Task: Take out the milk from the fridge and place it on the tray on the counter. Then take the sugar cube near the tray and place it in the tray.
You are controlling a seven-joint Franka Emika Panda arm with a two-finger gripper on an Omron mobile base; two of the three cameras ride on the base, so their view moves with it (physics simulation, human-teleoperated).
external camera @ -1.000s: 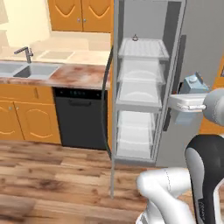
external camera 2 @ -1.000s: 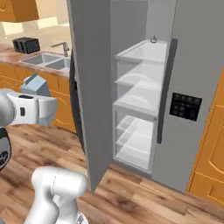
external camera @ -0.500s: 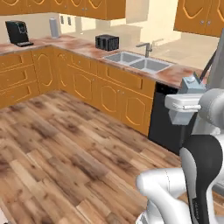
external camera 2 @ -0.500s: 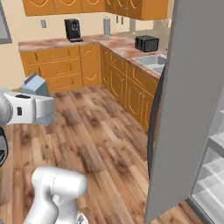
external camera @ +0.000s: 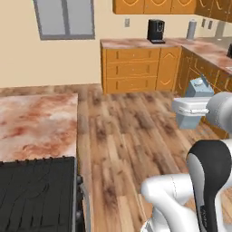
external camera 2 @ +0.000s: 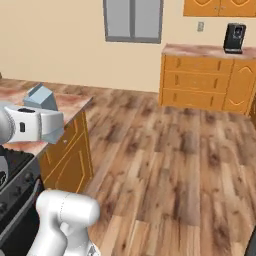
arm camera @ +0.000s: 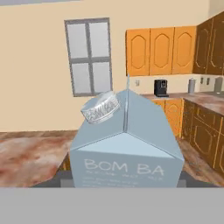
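Observation:
The milk [external camera: 196, 89] is a pale blue-grey gabled carton held up in the air by my gripper [external camera: 192, 108], whose jaws are shut on its sides. In the right base view the milk [external camera 2: 41, 97] sticks out above and below the white hand of the gripper [external camera 2: 39, 125]. Up close in the hand view, the milk [arm camera: 127, 148] shows its round cap and printed front. The marbled reddish counter [external camera: 36, 124] lies to the left, also visible as the counter [external camera 2: 67, 104] just behind the carton. The fridge, the tray and the sugar cube are out of view.
A black stove top [external camera: 36, 195] adjoins the counter's near end. Orange cabinets [external camera: 136, 68] line the far wall, with a black coffee machine [external camera: 155, 31] on top. Wide wooden floor [external camera 2: 165, 150] lies ahead.
The whole picture has swung round as the base turned: the fridge and sink have left the views, and the counter and stove have come in. The carton stays in the gripper.

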